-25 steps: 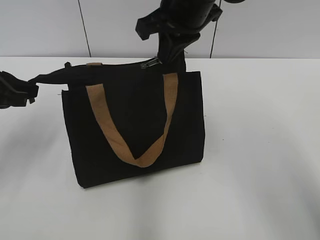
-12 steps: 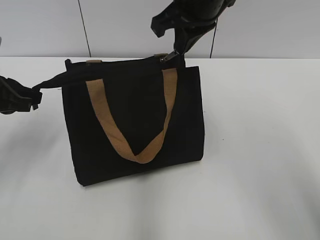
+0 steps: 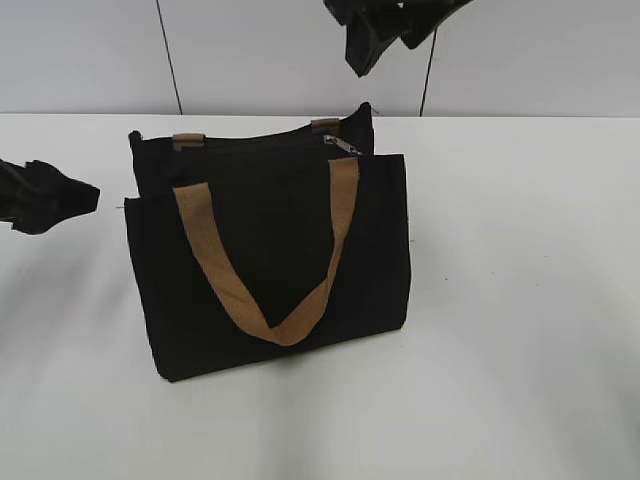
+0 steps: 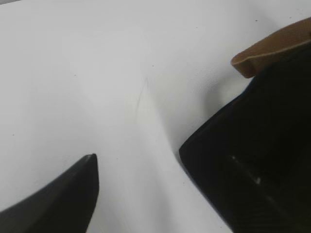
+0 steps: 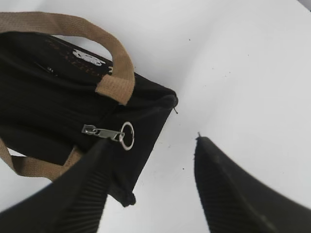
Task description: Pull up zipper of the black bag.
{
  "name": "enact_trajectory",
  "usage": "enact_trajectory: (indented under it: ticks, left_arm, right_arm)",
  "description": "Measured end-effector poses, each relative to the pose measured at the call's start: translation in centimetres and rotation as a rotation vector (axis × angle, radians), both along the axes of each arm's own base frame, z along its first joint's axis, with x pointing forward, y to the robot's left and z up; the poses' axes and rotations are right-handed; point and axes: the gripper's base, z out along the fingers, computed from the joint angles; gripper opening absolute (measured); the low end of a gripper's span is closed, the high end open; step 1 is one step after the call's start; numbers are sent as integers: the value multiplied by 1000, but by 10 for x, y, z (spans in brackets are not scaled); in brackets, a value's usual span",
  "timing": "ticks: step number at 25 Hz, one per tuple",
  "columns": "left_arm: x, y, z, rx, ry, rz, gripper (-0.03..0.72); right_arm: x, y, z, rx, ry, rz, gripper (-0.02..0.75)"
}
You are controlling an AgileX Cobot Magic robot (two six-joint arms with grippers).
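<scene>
Both grippers were matte black throughout, with no coloured markings, cables or screws visible on the parts in frame. The left gripper (image 3: 45, 195) showed in the exterior view as an angular black mass with faceted, pointed ends. In its wrist view the fingers (image 4: 63, 199) were dark wedges; the near one tapered to a rounded tip, the other was hard to make out against the black bag. The right gripper (image 3: 385, 30) appeared as jagged black shapes at the top edge. Its fingers (image 5: 233, 194) were broad black blades narrowing to tips, their surfaces smooth and plain.
</scene>
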Motion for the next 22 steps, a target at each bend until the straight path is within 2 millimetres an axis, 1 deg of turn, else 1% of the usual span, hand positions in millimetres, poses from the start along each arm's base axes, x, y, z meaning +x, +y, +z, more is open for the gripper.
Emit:
enact_trajectory:
  ticks: [1, 3, 5, 8, 10, 13, 14, 15, 19, 22]
  left_arm:
    - [-1, -1, 1, -12, 2, 0, 585]
    - [-2, -1, 6, -35, -2, 15, 563]
    - [-6, -1, 15, -73, -18, 47, 554]
    - [-15, 1, 36, -109, -83, 87, 547]
    - [-21, 3, 49, -116, -132, 104, 526]
    - [-30, 4, 65, -113, -206, 123, 461]
    - [-32, 3, 69, -108, -229, 129, 449]
    - [-34, 1, 73, -104, -246, 125, 440]
    - [-40, -20, 78, -84, -287, 107, 429]
    - [-43, -34, 79, -44, -327, 132, 428]
  right_arm:
    - [-2, -1, 3, 4, -7, 3, 456]
    - [-6, -4, 12, 14, -26, 8, 500]
    - [-11, -7, 22, 24, -47, 14, 517]
    - [-24, -15, 37, 35, -77, 26, 525]
    - [-35, -22, 40, 32, -76, 29, 525]
    - [-53, -34, 34, 6, -42, 31, 525]
    - [-60, -38, 28, -6, -21, 32, 525]
    - [-68, -43, 27, -12, -12, 32, 525]
    - [-105, -67, 17, -16, 3, 30, 526]
    - [-130, -82, 11, -3, -6, 19, 526]
